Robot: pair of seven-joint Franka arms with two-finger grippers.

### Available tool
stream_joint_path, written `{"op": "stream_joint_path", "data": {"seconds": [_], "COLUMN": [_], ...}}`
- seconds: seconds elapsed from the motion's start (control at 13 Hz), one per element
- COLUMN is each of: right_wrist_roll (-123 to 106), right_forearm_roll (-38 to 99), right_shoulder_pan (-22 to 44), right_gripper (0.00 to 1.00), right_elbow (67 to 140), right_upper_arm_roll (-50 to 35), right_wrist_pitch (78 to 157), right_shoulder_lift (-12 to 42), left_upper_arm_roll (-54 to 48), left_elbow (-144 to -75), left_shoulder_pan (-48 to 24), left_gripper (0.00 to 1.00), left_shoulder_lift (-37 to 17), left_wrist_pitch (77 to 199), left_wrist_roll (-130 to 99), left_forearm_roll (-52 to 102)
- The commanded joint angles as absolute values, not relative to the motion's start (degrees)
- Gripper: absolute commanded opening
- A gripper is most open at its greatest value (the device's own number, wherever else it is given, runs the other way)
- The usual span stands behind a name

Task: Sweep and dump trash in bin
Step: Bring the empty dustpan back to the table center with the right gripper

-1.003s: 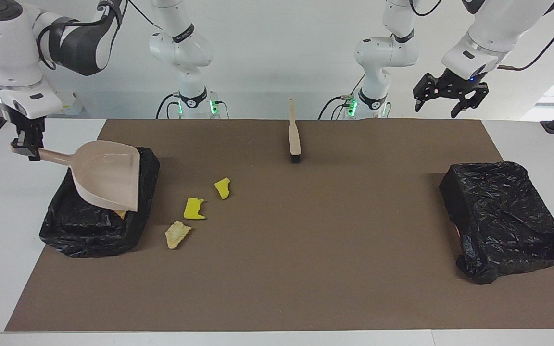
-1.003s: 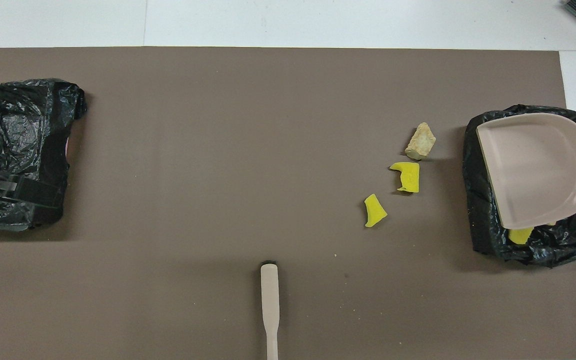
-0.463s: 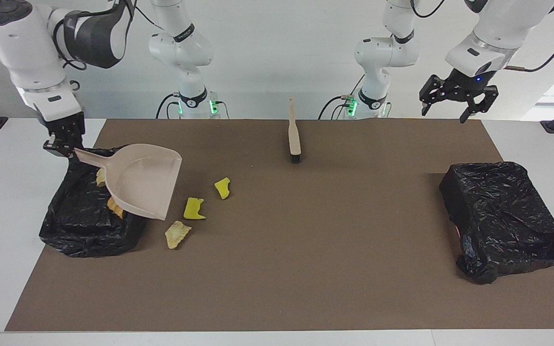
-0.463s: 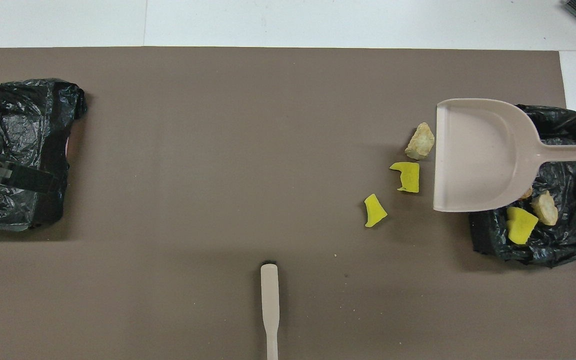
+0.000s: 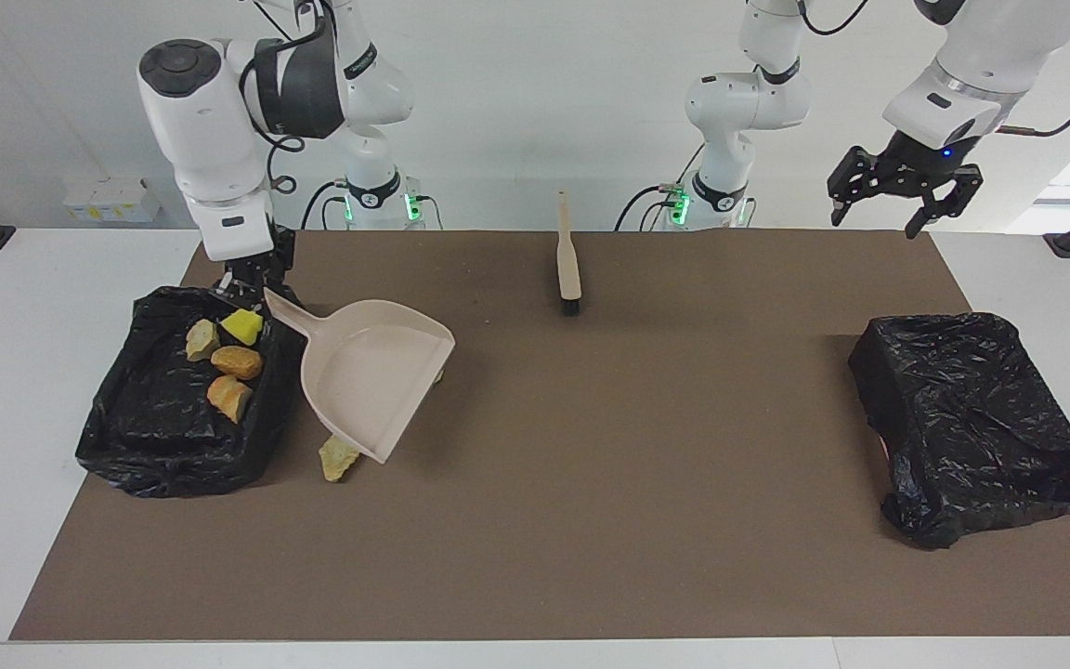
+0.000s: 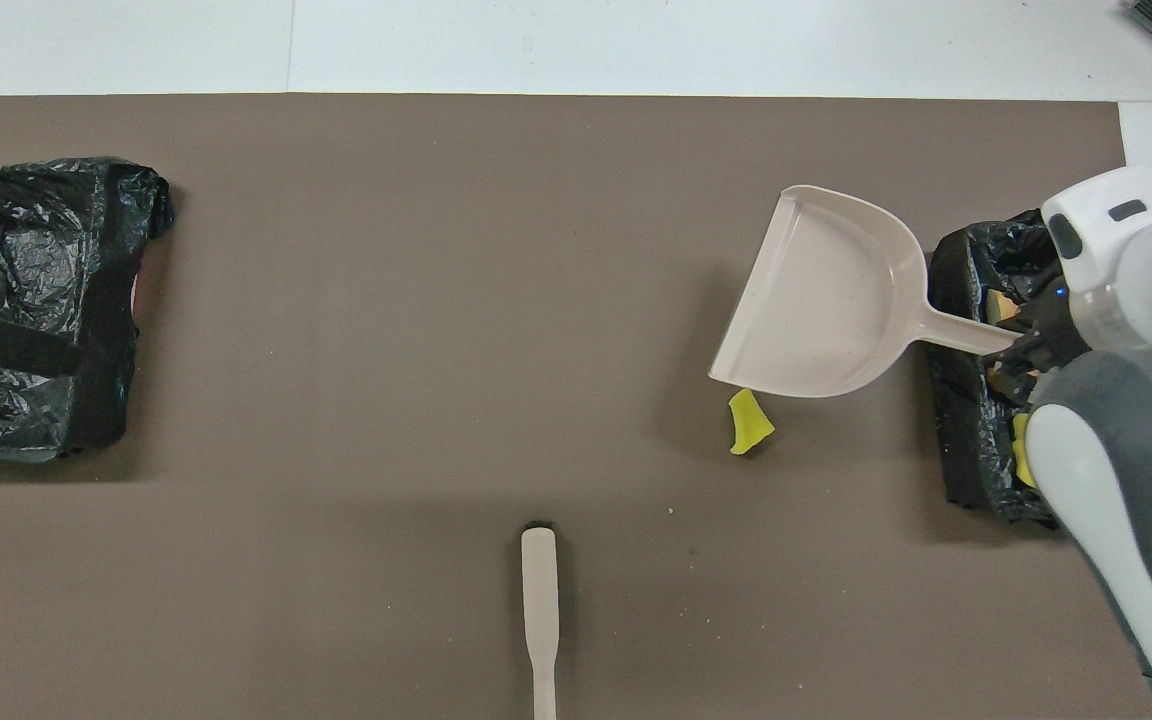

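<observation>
My right gripper [image 5: 257, 286] [image 6: 1021, 345] is shut on the handle of the beige dustpan [image 5: 372, 376] [image 6: 821, 300]. It holds the pan tilted above the mat, beside the black-bagged bin [image 5: 173, 437] [image 6: 966, 270] at the right arm's end. Several trash lumps, yellow, tan and orange-brown [image 5: 237, 361], lie in that bin. Loose on the mat are a tan lump [image 5: 337, 458], half hidden by the pan, and a yellow piece [image 6: 749, 422]. The left gripper [image 5: 902, 200] hangs open and holds nothing, high above the left arm's end of the table.
The beige brush [image 5: 569, 260] [image 6: 539, 610] lies on the brown mat midway between the two arm bases, close to the robots. A second black-bagged bin [image 5: 972, 418] [image 6: 26, 300] sits at the left arm's end. White table borders the mat.
The right arm has swung the dustpan off the bin and out over the loose pieces on the mat, uncovering the lumps in the bin. The left gripper drifted slightly outward, still open.
</observation>
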State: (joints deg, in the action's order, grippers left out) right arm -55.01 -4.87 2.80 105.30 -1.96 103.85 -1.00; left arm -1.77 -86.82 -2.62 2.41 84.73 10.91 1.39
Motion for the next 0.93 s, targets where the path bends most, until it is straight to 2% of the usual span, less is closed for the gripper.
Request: {"op": "stream_joint_path", "data": {"seconds": [0.0, 0.54, 0.85], "right_wrist_roll": [-42.0, -13.9, 5.9], "right_forearm_roll": [-1.9, 2.4, 3.3], "right_shoulder_pan": [7.4, 19.0, 26.5], "right_gripper": [0.00, 0.00, 0.00], "right_elbow": [106.3, 104.5, 103.8], "right_upper_arm_roll": [-1.7, -1.7, -1.7], "right_wrist_pitch": [104.6, 113.5, 124.1], "right_shoulder_lift": [0.3, 8.3, 14.1], "left_upper_arm_roll": [-2.2, -2.1, -2.2], "left_elbow": [-87.9, -88.0, -88.3], "left_shoulder_pan": [-2.1, -1.9, -2.2], "left_gripper": [1.00, 1.00, 1.00], "left_shoulder_lift": [3.0, 3.3, 3.7], "left_wrist_pitch": [85.5, 86.1, 85.1], "left_wrist_roll": [11.6, 12.0, 11.6], "left_forearm_roll": [0.9, 0.4, 0.4]}}
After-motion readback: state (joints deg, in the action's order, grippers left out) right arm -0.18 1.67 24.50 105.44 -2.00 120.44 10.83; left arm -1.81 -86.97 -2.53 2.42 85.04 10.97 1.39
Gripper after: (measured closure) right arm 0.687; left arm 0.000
